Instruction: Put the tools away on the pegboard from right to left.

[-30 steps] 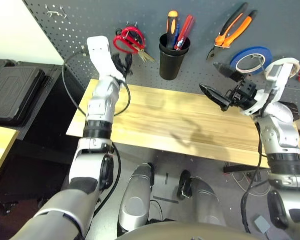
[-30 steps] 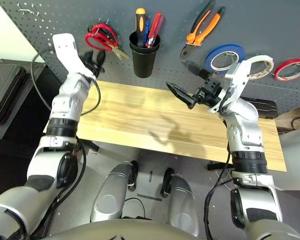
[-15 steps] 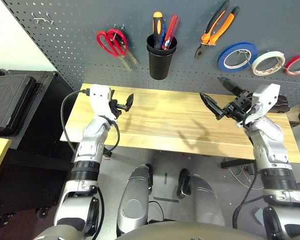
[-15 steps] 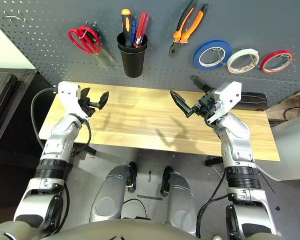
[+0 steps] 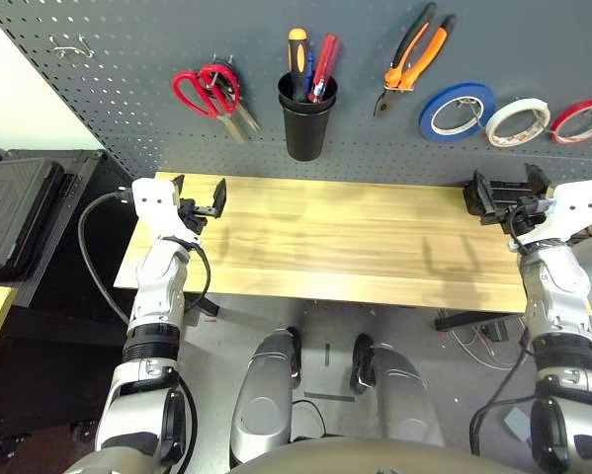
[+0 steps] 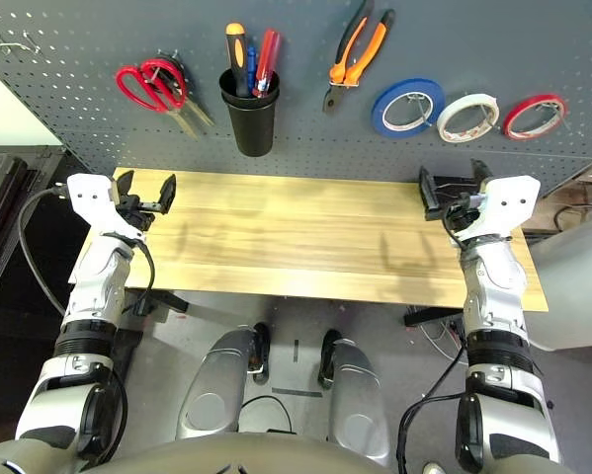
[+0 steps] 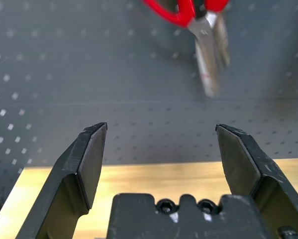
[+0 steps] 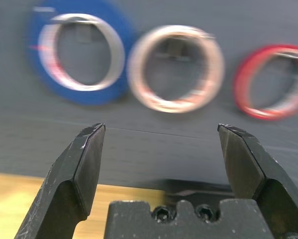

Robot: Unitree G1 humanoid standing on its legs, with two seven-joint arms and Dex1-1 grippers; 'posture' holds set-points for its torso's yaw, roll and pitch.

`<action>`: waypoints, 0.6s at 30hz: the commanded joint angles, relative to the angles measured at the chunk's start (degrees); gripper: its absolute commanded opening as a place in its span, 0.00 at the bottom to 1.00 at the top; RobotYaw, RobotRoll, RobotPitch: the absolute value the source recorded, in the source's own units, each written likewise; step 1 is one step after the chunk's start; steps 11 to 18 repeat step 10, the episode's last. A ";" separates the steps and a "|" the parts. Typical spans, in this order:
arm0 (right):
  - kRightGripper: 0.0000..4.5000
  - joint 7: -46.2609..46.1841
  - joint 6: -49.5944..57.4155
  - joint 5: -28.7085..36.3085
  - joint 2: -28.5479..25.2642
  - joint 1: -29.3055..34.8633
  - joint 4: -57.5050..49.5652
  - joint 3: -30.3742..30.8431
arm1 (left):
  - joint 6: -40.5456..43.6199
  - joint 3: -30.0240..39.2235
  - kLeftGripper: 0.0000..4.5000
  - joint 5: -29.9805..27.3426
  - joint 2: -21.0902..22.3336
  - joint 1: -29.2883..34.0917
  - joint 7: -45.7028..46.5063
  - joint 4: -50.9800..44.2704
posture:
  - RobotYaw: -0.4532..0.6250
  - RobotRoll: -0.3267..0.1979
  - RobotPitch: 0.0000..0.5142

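Left tool (image 5: 199, 190): now low at the tabletop's (image 5: 335, 242) left end, jaws spread wide and empty; a second ago it was raised to the red-handled scissors (image 5: 209, 89) at the upper left of the frame, so it has backed off from them.
Red-handled scissors: hanging on the pegboard (image 5: 127, 109), blades down, apart from the tool.
Screwdriver (image 5: 296, 51): standing in the black cup (image 5: 306, 118) at upper centre, with other handles beside it.
Pliers (image 5: 414, 54): hung to the right of the cup.
Whitish tape ring (image 5: 517, 120): on its hook at upper right, between the blue ring (image 5: 458, 110) and the red ring (image 5: 581, 119).
Right tool (image 5: 508, 190): has swung from mid-frame to the tabletop's right end; jaws wide apart, nothing held.
Meaning: all four tools sit on the board and both arms are drawn back, so the task looks finished.
Left wrist view: close on the scissor blades (image 7: 208, 55) above the spread fingers (image 7: 86, 164).
Right wrist view: the three rings in a row, the whitish one (image 8: 176, 69) centred between the fingers (image 8: 84, 169).
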 commanded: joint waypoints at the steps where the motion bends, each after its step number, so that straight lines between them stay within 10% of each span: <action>1: 1.00 -3.38 -1.52 -0.14 -1.06 0.42 3.50 -2.37 | -1.96 1.11 0.99 -0.05 0.72 0.59 -0.32 3.57 | 0.50 0.62 0.29; 18: 1.00 -6.74 -4.04 0.30 -1.79 0.43 7.95 -3.49 | -4.52 2.54 0.99 -0.13 1.98 -1.17 0.12 8.71 | 0.49 0.62 0.27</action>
